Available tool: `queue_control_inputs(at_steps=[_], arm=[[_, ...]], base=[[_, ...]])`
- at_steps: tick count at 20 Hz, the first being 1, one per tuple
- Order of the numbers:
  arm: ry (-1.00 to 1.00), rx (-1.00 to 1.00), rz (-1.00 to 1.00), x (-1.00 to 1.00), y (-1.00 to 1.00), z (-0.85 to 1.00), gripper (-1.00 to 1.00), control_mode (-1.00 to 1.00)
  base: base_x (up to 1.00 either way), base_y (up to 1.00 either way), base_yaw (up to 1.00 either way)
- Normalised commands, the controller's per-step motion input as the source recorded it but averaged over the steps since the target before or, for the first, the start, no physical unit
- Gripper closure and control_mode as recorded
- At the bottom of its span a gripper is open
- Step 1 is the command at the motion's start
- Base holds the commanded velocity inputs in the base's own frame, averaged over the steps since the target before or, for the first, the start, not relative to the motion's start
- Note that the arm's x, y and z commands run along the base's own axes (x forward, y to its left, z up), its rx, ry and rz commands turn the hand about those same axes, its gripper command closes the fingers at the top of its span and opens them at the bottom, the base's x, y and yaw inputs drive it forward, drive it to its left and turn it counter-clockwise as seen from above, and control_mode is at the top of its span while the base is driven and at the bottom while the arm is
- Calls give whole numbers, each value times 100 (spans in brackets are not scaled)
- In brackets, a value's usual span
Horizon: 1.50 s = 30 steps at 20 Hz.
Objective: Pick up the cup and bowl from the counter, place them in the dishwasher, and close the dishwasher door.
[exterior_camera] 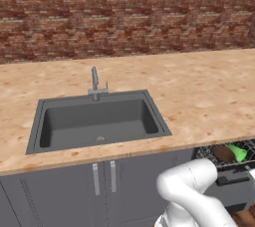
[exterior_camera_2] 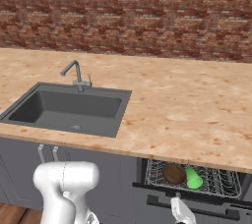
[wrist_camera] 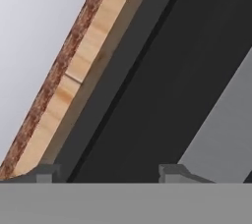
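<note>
Right base view gives the plainest look at the dishwasher [exterior_camera_2: 194, 181], set under the counter [exterior_camera_2: 187, 115] to the right of the sink [exterior_camera_2: 69, 107]. Its wire rack [exterior_camera_2: 221, 183] stands out from the dark opening just below the counter edge. On the rack lies the brown bowl [exterior_camera_2: 174, 173], and the green cup [exterior_camera_2: 193, 179] lies touching or just beside it, on the side away from the sink. Below the rack, the dishwasher door [exterior_camera_2: 197, 208] is open, with its black bar handle [exterior_camera_2: 162, 201] showing. A white part of the hand [exterior_camera_2: 182, 211] is low in front of that door, near the handle.

Left base view shows the same rack at the far right, past the sink [exterior_camera: 97, 121] and its tap [exterior_camera: 95, 85]; the bowl [exterior_camera: 223, 154] and cup [exterior_camera: 237, 152] lie side by side there under the counter [exterior_camera: 199, 91] edge. Two grey cabinet doors [exterior_camera: 104, 186] with silver handles sit beneath the sink, and the white arm [exterior_camera: 191, 193] rises in front of them.

Hand view has the two fingertips [wrist_camera: 45, 173] apart, with nothing between them; a dark panel and a strip of wooden floor [wrist_camera: 74, 80] run slantwise beyond. Whether the jaws are fully wide I cannot tell.
</note>
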Motion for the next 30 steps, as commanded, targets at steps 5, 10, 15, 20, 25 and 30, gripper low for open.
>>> queue_control_inputs(at_steps=[5, 10, 15, 20, 25, 30], arm=[[-13, 0, 11, 77, 0, -6, -100, -100], [-15, 0, 14, 62, 0, -15, -100, -100], [-18, 0, 18, 48, 0, -25, -100, -100], [-17, 0, 20, 45, -1, -37, -100, -100], [-15, 0, 21, 54, -2, -46, -100, -100], [-13, -2, 20, 68, -1, -46, -100, -100]], base=[[0, 0, 0], [0, 0, 0], [0, 0, 0], [0, 0, 0], [0, 0, 0], [0, 0, 0]])
